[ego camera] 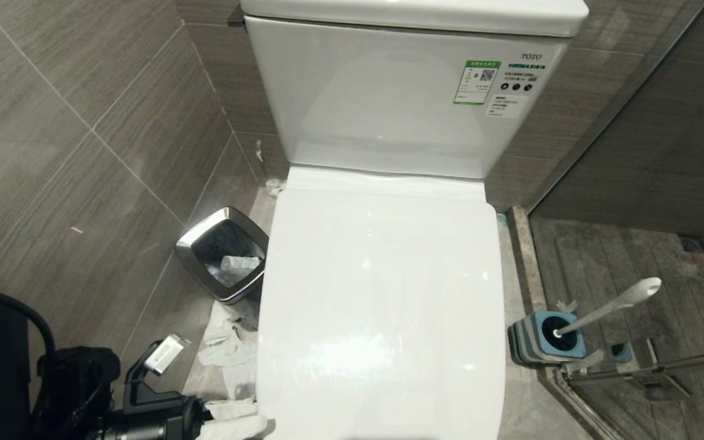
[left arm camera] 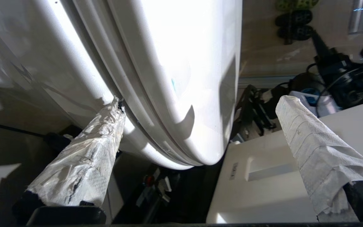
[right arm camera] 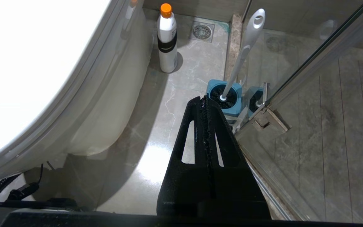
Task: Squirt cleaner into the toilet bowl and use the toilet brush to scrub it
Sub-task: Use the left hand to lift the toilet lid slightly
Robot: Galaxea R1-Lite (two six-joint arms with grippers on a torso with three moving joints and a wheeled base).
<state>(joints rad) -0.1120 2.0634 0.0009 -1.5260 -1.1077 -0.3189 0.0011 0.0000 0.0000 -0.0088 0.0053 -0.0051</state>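
Left gripper (left arm camera: 200, 132) jaws are spread wide at the closed lid (ego camera: 382, 305), nothing held; right gripper (right arm camera: 207, 104) is shut, empty. Toilet brush (ego camera: 608, 308) is untouched, so basically nothing's been done yet.

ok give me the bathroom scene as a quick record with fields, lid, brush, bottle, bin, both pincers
toilet lid: lid down, covering the toilet bowl
toilet brush: toilet brush standing in its blue-and-grey holder, on the floor by the glass shower door
bottle: white bottle with orange cap, upright on the floor beside the toilet base
bin: steel bin on the toilet's other side, paper inside
left pincer: left pincer open, paper-wrapped fingers, at the lid's front edge
right pincer: right pincer shut, empty, aimed toward the brush holder
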